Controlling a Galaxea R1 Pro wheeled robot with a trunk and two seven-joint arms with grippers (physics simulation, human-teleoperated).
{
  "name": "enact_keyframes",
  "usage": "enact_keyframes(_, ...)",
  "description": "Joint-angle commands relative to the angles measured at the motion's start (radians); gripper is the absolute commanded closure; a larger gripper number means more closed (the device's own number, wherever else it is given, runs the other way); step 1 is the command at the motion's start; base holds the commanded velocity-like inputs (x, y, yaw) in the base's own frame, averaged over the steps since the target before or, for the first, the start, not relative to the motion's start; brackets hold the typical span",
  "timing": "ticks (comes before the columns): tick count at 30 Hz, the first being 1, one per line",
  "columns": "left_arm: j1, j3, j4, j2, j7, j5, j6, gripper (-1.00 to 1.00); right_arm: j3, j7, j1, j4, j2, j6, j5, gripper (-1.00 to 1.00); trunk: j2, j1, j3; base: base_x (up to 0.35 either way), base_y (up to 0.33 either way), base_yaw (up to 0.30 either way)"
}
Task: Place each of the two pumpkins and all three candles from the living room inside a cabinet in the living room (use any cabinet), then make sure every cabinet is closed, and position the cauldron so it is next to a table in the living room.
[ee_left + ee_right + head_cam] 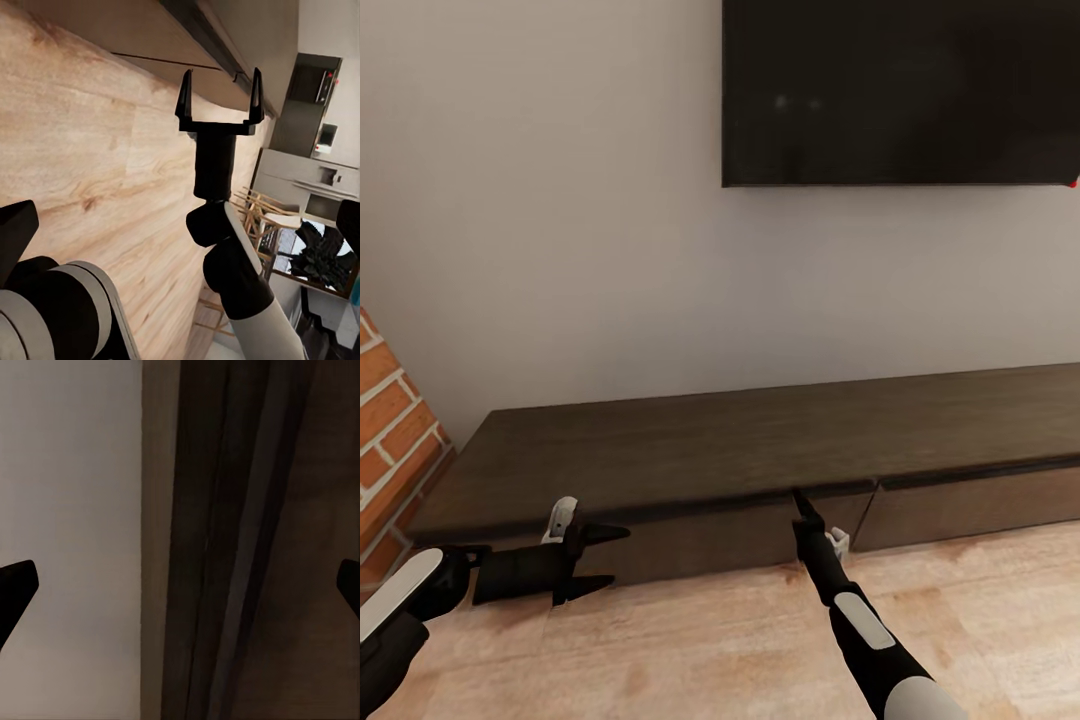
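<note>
The long dark-brown cabinet point(710, 450) stands against the wall, and both of its flat fronts look closed. My right gripper point(798, 498) points up at the slab's front lip over the left front point(700, 540), near the seam between the fronts. In the left wrist view the right gripper point(220, 94) is open and empty just below the cabinet point(150, 30). The right wrist view looks between the spread fingertips point(16, 585) at the cabinet's edge point(247, 547). My left gripper point(605, 555) hangs open and empty by the left front, pointing right. The pumpkins, candles, cauldron and table are out of view.
A dark TV point(900, 90) hangs on the wall above the cabinet. Red brickwork point(390, 440) borders the cabinet's left end. Wooden floor point(710, 640) runs in front. The left wrist view shows chairs point(262, 217) and a plant point(322, 255) farther off.
</note>
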Motion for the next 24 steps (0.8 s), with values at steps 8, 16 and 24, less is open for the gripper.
enact_keyframes(8, -0.001, 0.000, 0.000, 0.001, 0.009, 0.011, 0.000, -1.00, 0.003, 0.005, 0.000, 0.001, 0.000, 0.003, -0.010, -1.00, 0.000, 0.000, -0.001, 0.029, -0.004, 0.000)
enact_keyframes(16, -0.001, 0.002, -0.002, 0.001, 0.009, 0.011, 0.000, -1.00, 0.002, 0.003, 0.000, 0.002, -0.001, 0.003, -0.010, -1.00, 0.000, 0.000, -0.001, 0.001, 0.000, 0.000)
enact_keyframes(24, -0.001, 0.001, -0.002, 0.001, 0.009, 0.012, 0.000, -1.00, 0.002, 0.004, 0.000, 0.002, -0.001, 0.003, -0.010, -1.00, -0.001, 0.001, -0.009, 0.000, 0.000, 0.000)
